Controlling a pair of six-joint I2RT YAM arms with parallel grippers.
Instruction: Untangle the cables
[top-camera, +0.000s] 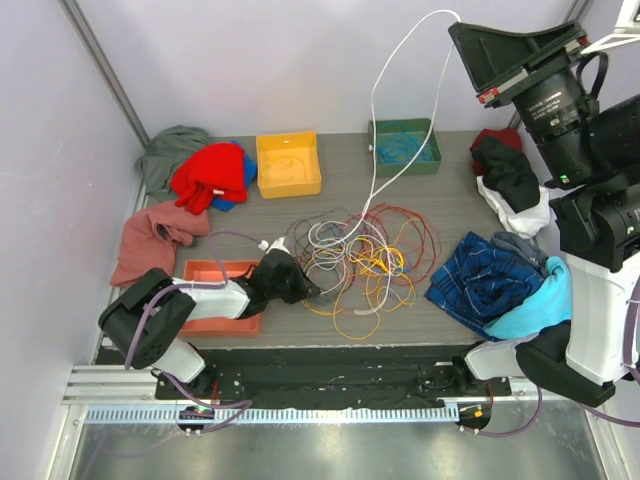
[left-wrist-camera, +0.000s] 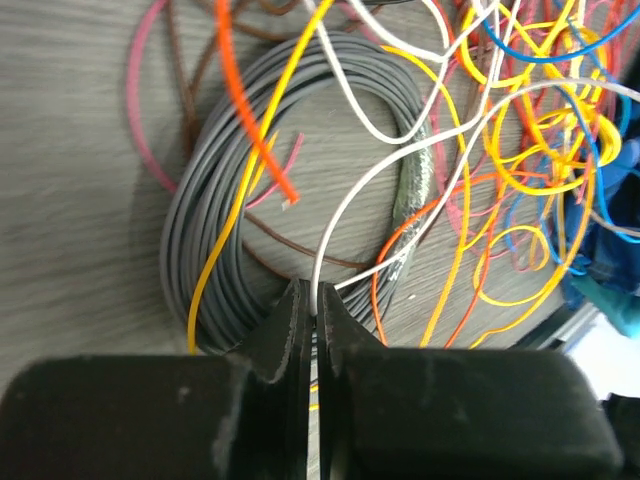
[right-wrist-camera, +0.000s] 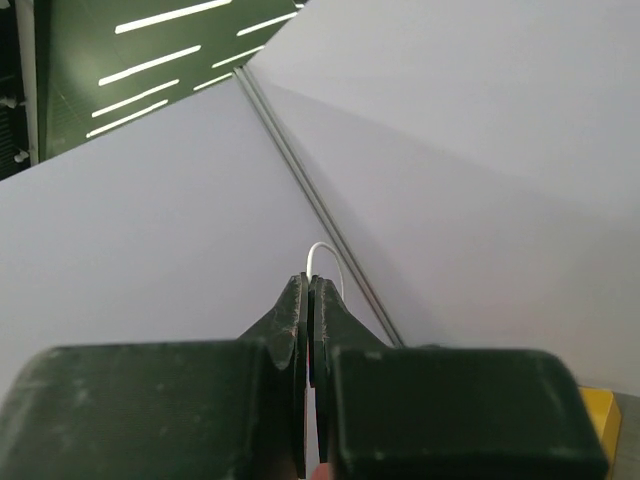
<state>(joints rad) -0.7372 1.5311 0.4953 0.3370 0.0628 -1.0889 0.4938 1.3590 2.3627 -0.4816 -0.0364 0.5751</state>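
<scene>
The cables (top-camera: 365, 255) lie in a tangle of orange, yellow, red, white and grey strands at the table's middle. At the tangle's left edge, my left gripper (top-camera: 308, 291) is low over the table. In the left wrist view the left gripper (left-wrist-camera: 313, 300) is shut on a white cable (left-wrist-camera: 345, 215) that crosses a grey coil (left-wrist-camera: 205, 190). My right gripper (top-camera: 458, 28) is raised high at the back right, with a long white cable (top-camera: 377, 100) hanging from it down to the tangle. In the right wrist view the right gripper (right-wrist-camera: 310, 288) is shut on that white cable (right-wrist-camera: 322, 252).
A yellow bin (top-camera: 288, 163) and a green bin (top-camera: 404, 145) stand at the back. An orange tray (top-camera: 210, 270) lies under the left arm. Clothes lie around: red (top-camera: 212, 172) and pink (top-camera: 150, 235) at the left, blue plaid (top-camera: 485, 275) and black (top-camera: 508, 165) at the right.
</scene>
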